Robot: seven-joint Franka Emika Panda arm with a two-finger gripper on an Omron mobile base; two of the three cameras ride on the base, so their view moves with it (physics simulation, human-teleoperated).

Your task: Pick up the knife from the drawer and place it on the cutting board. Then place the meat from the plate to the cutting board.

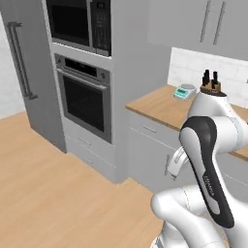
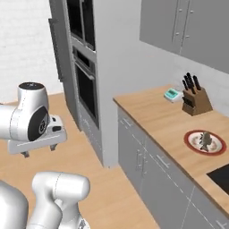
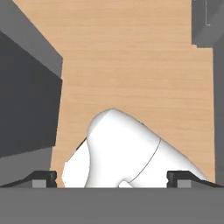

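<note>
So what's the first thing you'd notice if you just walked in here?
Probably the big white robot arm folded up in front of the wooden counter. Next, the red-rimmed plate with a lump of meat on the counter, with the knife block behind it.

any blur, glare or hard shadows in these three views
Left base view: soft all over, the knife block and small scale lack crisp edges; even flat light, no glare. Right base view: similarly soft, the meat on the plate is a vague lump. Hand view: sharper, open gripper low in frame, wood floor evenly lit.
</note>
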